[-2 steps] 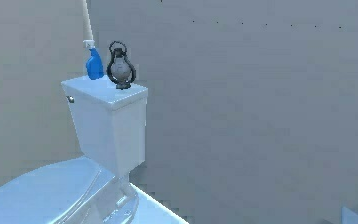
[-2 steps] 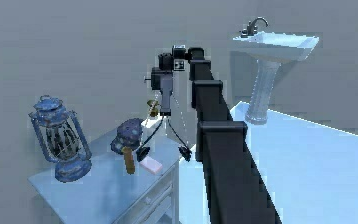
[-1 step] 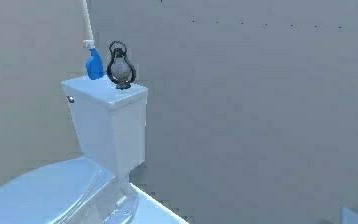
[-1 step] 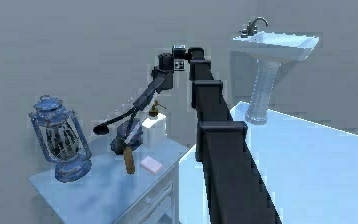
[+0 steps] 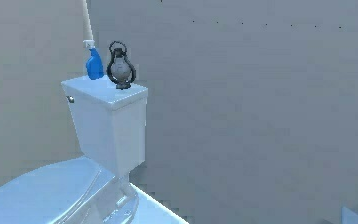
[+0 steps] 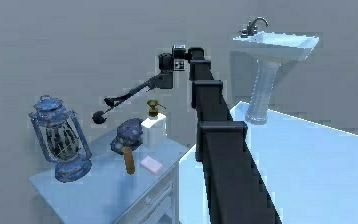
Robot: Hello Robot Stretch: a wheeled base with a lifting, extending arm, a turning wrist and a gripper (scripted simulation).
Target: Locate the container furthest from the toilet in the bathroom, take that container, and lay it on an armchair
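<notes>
The claw [image 6: 107, 106] shows near the white pump bottle [image 6: 153, 123] on the small tabletop [image 6: 112, 180], probably the wanted container; I cannot tell whether it grasps anything. A careless reach could topple the bottle, since a dark patterned purple-blue object stands right beside it. The spray bottle [image 5: 92, 64] on the toilet [image 5: 112, 120] would be the wrong pick.

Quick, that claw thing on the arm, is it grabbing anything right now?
Gripper: cannot tell whether it holds anything; a pump bottle on the cabinet sits close by.
</notes>
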